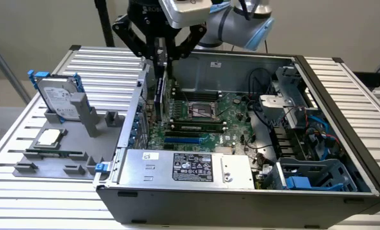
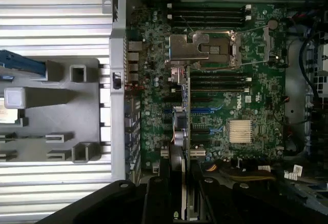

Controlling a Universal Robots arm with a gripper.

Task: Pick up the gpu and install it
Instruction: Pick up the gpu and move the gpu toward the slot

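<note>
Black gripper [image 1: 161, 56] fingers [image 2: 156, 199] pinch the gpu [image 1: 158, 91] by its top edge, holding it upright over the green motherboard [image 1: 231, 127] inside the open computer case [image 1: 241, 203], near the wall on the exterior view's left.

thin flat gpu card [image 1: 159, 88]: black
flat motherboard circuit board [image 1: 206, 125]: green, one blue slot
upright metal hard drive [image 1: 54, 98]: silver, blue frame
slatted metal table [image 1: 23, 201]: white, ribbed stripes
</note>
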